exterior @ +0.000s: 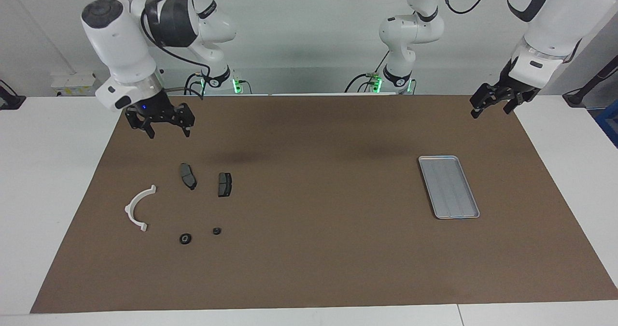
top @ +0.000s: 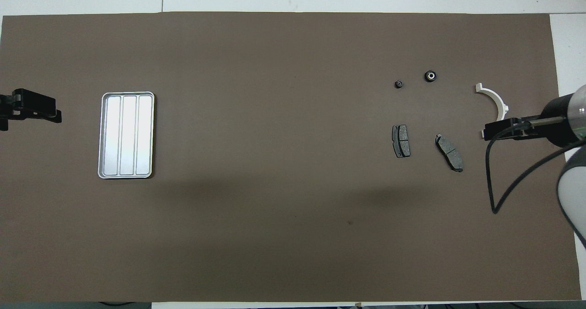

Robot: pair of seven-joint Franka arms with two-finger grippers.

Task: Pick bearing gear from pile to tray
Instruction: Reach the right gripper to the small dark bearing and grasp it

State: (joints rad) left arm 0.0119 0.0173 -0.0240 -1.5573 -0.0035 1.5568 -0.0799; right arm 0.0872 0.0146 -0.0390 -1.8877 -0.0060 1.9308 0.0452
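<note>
The pile lies at the right arm's end of the brown mat: a white half-ring bracket (exterior: 139, 209) (top: 494, 99), two dark grey brake pads (exterior: 188, 176) (exterior: 224, 184) (top: 449, 152) (top: 401, 140), and two small black round pieces (exterior: 185, 238) (exterior: 217, 230) (top: 430, 75) (top: 398, 84). The round pieces are farthest from the robots. My right gripper (exterior: 168, 133) (top: 487, 132) hangs open and empty in the air over the mat by the pile. The silver ridged tray (exterior: 449, 187) (top: 126, 135) lies empty at the left arm's end. My left gripper (exterior: 491, 112) (top: 51, 111) is open and empty, raised over the mat's edge beside the tray.
The brown mat (exterior: 314, 248) covers most of the white table (exterior: 48, 195). A black cable (top: 503, 194) loops from the right arm over the mat. Both arm bases stand at the table's robot end.
</note>
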